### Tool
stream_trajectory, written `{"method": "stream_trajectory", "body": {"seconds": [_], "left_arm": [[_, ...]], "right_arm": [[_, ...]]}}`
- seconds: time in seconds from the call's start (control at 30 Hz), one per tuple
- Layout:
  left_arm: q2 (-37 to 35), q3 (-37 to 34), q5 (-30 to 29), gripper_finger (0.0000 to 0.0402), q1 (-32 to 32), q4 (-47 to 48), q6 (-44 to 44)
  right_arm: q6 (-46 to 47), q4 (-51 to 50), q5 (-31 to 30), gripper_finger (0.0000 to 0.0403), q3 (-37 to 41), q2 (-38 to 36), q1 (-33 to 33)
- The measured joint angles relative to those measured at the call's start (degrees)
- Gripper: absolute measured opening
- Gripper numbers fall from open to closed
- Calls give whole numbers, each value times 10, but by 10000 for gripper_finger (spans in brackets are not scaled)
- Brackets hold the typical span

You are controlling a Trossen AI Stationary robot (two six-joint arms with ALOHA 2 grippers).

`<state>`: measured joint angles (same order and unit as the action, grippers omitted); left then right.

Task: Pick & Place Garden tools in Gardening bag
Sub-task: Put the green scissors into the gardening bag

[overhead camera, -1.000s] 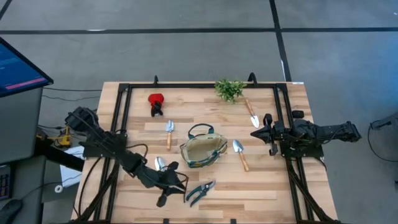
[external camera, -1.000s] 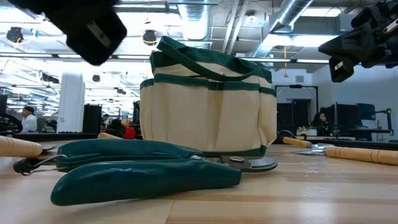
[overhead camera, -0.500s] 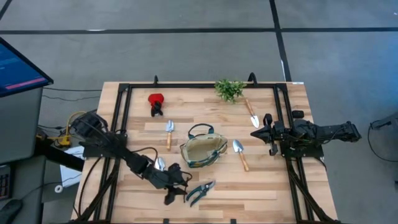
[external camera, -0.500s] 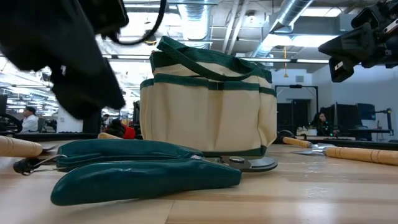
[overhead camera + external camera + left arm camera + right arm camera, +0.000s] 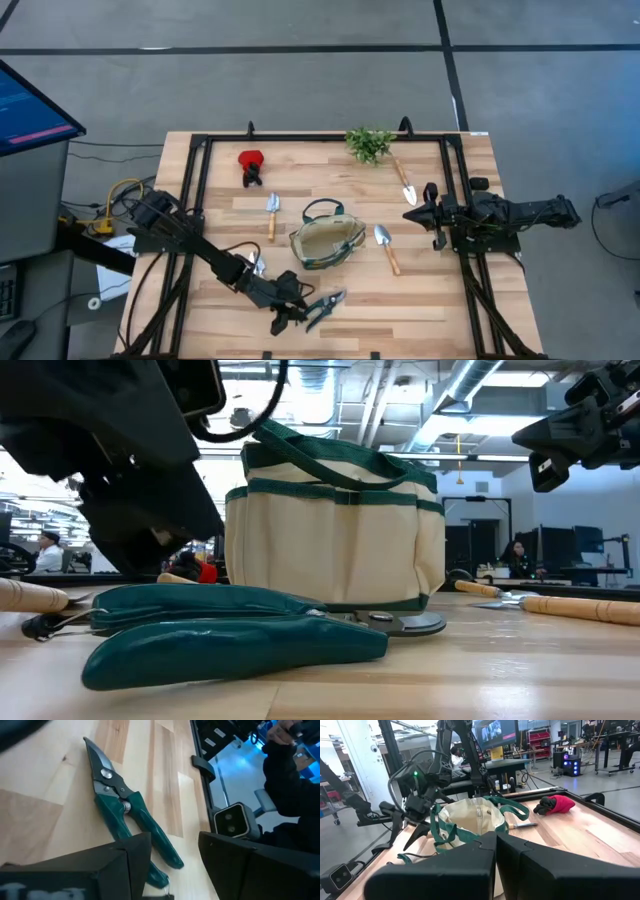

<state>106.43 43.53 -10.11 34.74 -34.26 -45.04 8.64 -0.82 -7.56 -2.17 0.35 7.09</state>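
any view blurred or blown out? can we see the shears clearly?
Left wrist view: pruning shears sharp, left gripper a soft dark mass. Low view: left arm a dark blur, ceiling lights glaring behind the gardening bag. High view: evenly lit.

High view looked straight down over whole table (image 5: 330, 290). Low view sat at tabletop height, very near pruning shears (image 5: 230, 630), gardening bag (image 5: 335, 525) behind. Left wrist view looked closely down on same shears (right wrist faced bag).
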Motion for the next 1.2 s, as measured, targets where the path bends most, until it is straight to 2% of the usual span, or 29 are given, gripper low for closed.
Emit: {"method": "stream_trajectory", "body": {"seconds": [0.17,0.37,0.67,0.8,1.03,1.2], "left_arm": [[37,25,1,157,-3,2,0],[63,37,32,156,-11,2,-19],[69,46,52,151,-11,4,-22],[69,47,55,116,-11,20,-21],[69,47,49,18,-11,24,-21],[69,46,46,5,-10,26,-18]], "right_arm": [[0,0,0,0,0,0,0],[0,0,0,0,0,0,0],[0,0,0,0,0,0,0],[0,0,0,0,0,0,0],[-2,0,0,0,0,0,0],[-2,0,0,0,0,0,0]]}}
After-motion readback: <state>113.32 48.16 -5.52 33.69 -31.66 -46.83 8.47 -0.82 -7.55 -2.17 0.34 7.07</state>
